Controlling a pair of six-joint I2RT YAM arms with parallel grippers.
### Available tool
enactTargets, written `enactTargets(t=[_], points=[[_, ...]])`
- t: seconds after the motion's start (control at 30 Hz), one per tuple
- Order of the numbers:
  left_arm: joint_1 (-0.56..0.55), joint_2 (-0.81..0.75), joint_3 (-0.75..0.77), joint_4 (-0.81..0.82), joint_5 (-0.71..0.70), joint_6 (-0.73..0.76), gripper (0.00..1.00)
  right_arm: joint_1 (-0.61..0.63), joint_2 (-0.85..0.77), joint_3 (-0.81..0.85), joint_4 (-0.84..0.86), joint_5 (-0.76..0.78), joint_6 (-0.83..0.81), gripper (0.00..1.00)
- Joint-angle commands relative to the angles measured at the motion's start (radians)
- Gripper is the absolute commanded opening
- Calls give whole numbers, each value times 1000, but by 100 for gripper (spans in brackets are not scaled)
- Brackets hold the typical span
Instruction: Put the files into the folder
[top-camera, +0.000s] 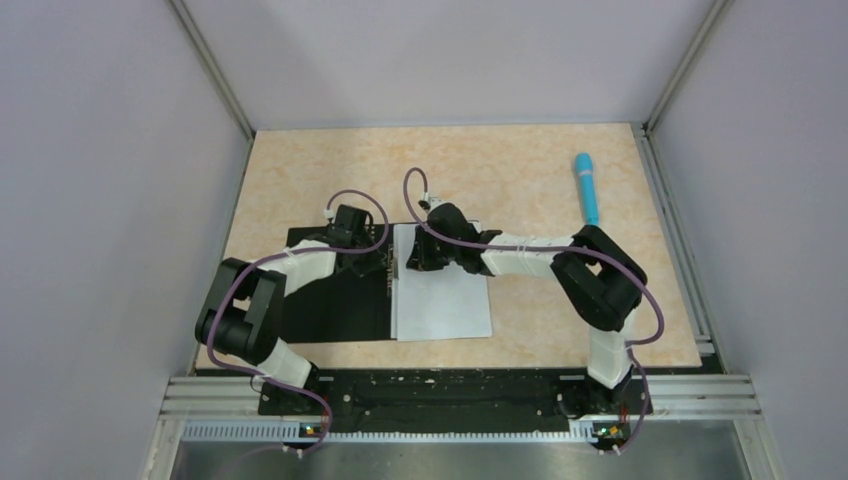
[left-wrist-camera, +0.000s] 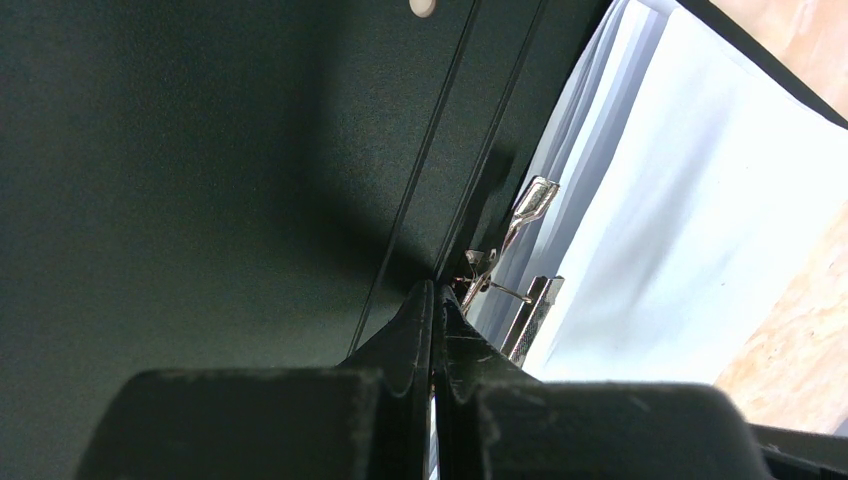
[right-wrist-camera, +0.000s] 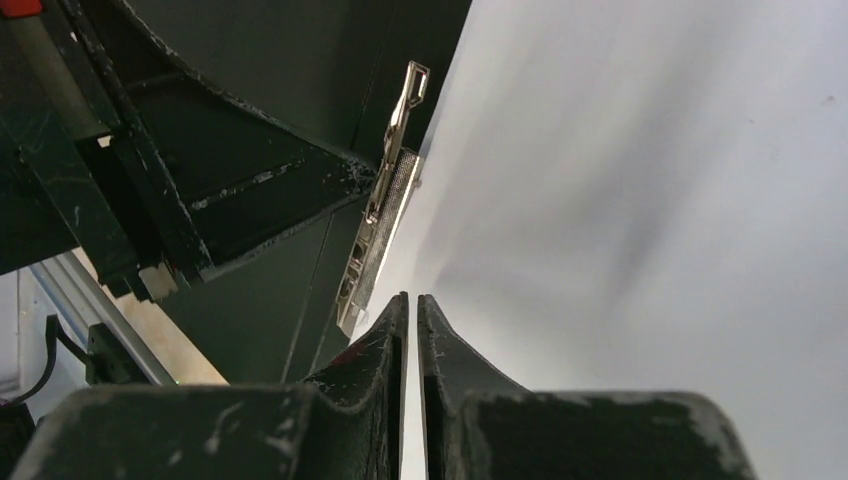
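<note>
Nearest, the paper lies on the open folder's right half, with the bare black leaf at its 9 o'clock. At the spine clip, the left pincer and right pincer are both pressed together, with nothing visibly gripped. The sheets probably still need securing, so the next move is to work the clip. A pen lies at the table's 1 o'clock. No writing is readable.

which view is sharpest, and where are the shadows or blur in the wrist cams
Top external: sharpest, evenly lit, only soft shadows under the arms. Left wrist: near fingers blurred, a dark shadow on the folder, its black inside, metal clip fairly crisp. Right wrist: white paper nearly washed out, with a soft grey shadow ahead of the fingertips.
</note>
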Motion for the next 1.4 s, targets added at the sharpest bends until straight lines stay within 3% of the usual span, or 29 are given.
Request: enactTargets(t=[0.0, 0.77, 1.0, 1.2, 1.37], points=[[-10, 35, -44, -41, 3, 2, 0, 25, 42, 65, 66, -8, 33, 7], [-11, 46, -39, -43, 7, 7, 0, 40, 141, 98, 25, 54, 45, 4], [-10, 43, -35, -48, 5, 9, 0, 39, 89, 134, 2, 39, 27, 4], [-11, 44, -28, -50, 10, 13, 0, 30, -53, 124, -63, 81, -4, 16], [-11, 46, -26, -46, 15, 12, 0, -18, -224, -39, -133, 181, -13, 41]])
